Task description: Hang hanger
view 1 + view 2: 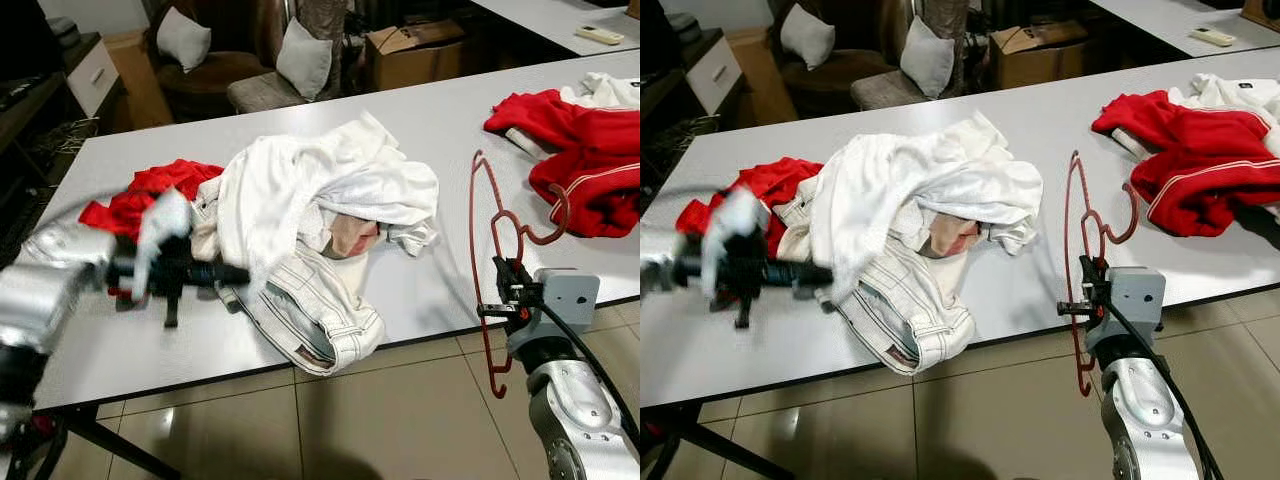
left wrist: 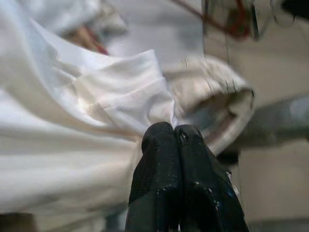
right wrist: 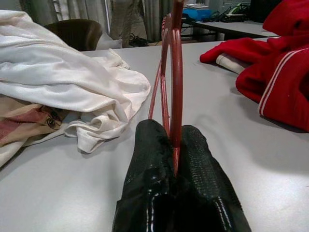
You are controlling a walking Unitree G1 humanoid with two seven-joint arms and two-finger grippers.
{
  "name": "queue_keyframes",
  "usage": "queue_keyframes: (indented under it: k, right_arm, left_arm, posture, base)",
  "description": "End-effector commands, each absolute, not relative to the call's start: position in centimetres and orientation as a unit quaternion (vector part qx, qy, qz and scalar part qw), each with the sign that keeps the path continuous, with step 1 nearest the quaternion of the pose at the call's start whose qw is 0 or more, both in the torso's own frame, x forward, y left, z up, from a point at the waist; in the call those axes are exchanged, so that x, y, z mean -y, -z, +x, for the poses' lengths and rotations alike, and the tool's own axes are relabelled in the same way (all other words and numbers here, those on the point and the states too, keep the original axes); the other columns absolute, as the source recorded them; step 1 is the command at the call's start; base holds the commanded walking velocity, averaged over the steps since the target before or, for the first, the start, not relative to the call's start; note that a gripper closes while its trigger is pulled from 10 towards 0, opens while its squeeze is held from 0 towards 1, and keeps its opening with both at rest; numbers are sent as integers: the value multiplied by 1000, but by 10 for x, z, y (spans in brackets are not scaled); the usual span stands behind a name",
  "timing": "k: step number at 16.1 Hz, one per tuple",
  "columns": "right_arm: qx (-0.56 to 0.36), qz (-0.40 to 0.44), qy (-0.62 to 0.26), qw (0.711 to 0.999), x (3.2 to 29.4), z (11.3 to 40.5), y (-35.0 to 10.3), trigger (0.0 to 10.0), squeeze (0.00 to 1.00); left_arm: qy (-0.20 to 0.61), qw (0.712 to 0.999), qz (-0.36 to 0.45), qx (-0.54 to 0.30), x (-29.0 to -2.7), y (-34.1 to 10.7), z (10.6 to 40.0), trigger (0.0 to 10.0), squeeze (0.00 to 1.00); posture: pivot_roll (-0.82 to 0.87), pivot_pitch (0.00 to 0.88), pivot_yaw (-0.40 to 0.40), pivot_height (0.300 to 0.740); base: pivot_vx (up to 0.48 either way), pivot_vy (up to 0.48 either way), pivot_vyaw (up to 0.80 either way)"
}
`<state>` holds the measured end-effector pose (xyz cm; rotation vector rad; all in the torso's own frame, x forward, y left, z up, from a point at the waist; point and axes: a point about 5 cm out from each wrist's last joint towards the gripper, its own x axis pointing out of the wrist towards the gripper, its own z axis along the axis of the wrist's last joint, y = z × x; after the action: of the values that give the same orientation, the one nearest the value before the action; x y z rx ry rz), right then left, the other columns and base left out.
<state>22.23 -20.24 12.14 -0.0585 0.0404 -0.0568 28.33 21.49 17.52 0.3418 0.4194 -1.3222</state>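
a long grey table (image 1: 440, 110) runs across the scene, with tan floor tiles (image 1: 380, 420) showing below its near edge. the biggest thing on it is a heap of white clothing (image 1: 320, 185) near the middle, with pale jeans (image 1: 315, 310) spilling from under it toward the table's near edge. a red garment (image 1: 140, 200) lies just beside the heap on the robot's left, partly under it. well apart, at the far right of the table, a red jacket with white stripes (image 1: 590, 160) lies bunched against another white cloth (image 1: 610, 90). beyond the table stand dark chairs with pale cushions (image 1: 305, 55) and a cardboard box (image 1: 415, 50).

the red hanger (image 1: 492, 260) is held upright at the table's near edge on the right, its hook toward the red jacket and its lower end hanging below the table edge. the right pincer (image 3: 175, 142) is pinching the hanger's thin bar between its two black fingers.

the left pincer (image 2: 175, 133) is blurred, reaching at the edge of the white clothing; its fingers are pressed together with a fold of white cloth at their tips.
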Motion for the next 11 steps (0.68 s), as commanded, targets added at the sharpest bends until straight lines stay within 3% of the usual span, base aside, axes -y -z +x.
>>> queue_keyframes:
  k: [1,3,4,5,6,7,8,10,11]
  right_arm:
    - [-49,-27,34,998,203,220,-109,10000,0]
    - [-48,-25,34,998,202,219,-109,10000,0]
    - [-49,-25,33,998,202,219,-109,10000,0]
    - [-51,-25,33,998,202,219,-108,10000,0]
    - [-51,-25,32,998,202,219,-108,10000,0]
    - [-51,-25,33,998,202,219,-108,10000,0]
    - [-50,-25,34,998,203,219,-109,10000,0]
    - [-50,-24,36,998,203,219,-109,10000,0]
    - [-50,-23,36,998,202,220,-108,10000,0]
  left_arm:
    - [607,748,173,-206,-211,-172,281,0,0]
    - [576,756,224,-216,-204,-144,276,0,0]
    - [545,775,255,-194,-205,-139,282,0,0]
    - [499,819,237,-154,-206,-142,294,10000,0]
    - [500,824,227,-141,-205,-145,295,10000,0]
    - [512,827,200,-122,-202,-152,292,10000,918]
    - [521,831,157,-115,-197,-161,288,10000,1000]
    - [524,834,144,-94,-190,-166,287,10000,1000]
    - [514,844,139,-63,-183,-169,290,10000,871]
  posture:
    - [-194,0,146,740]
    - [-193,0,143,740]
    - [-190,0,140,740]
    - [-188,0,138,740]
    - [-188,0,138,740]
    - [-188,0,140,740]
    - [-187,0,142,740]
    - [-183,0,142,740]
    - [-183,0,145,740]
  base:
    - [0,0,0]
    - [0,0,0]
    - [0,0,0]
    - [0,0,0]
    - [0,0,0]
    - [0,0,0]
    - [0,0,0]
    - [0,0,0]
    - [0,0,0]
